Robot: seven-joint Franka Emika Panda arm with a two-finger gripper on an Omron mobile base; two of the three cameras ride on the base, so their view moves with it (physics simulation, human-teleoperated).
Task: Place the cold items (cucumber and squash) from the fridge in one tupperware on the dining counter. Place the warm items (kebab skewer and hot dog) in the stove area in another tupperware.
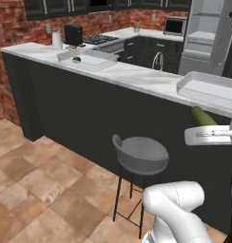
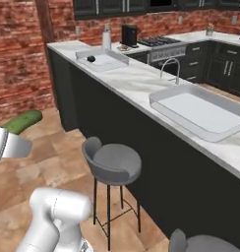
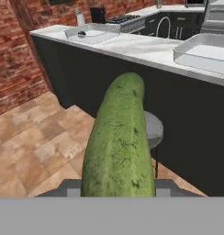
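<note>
Item, nearest: gripper (image 3: 117, 188), jaws part closed and clamped on the thick end of the cucumber (image 3: 117, 142), which juts forward out of the hand toward the counter; gripping it low at one end leaves its free length clear, probably so it can be lowered into a container without the fingers fouling the rim. The cucumber is carried short of the counter (image 1: 137, 76), off its front edge, above the tiled floor. Item: grey bar stool (image 1: 140, 154), standing against the counter's dark front panel, below the cucumber's line. Item: near tupperware (image 2: 203, 113), a shallow clear tray on the counter top just behind its front edge, nothing seen inside; judged a less likely destination for the cold items than the far one, being still empty. Item: tap (image 2: 172, 66), arched, beyond the counter's back edge. Item: far tupperware (image 2: 102, 59), at the counter's far end by the brick wall, with one small dark thing in it, too small to name. Item: stove (image 2: 159, 42), on the rear worktop past the counter.
</note>
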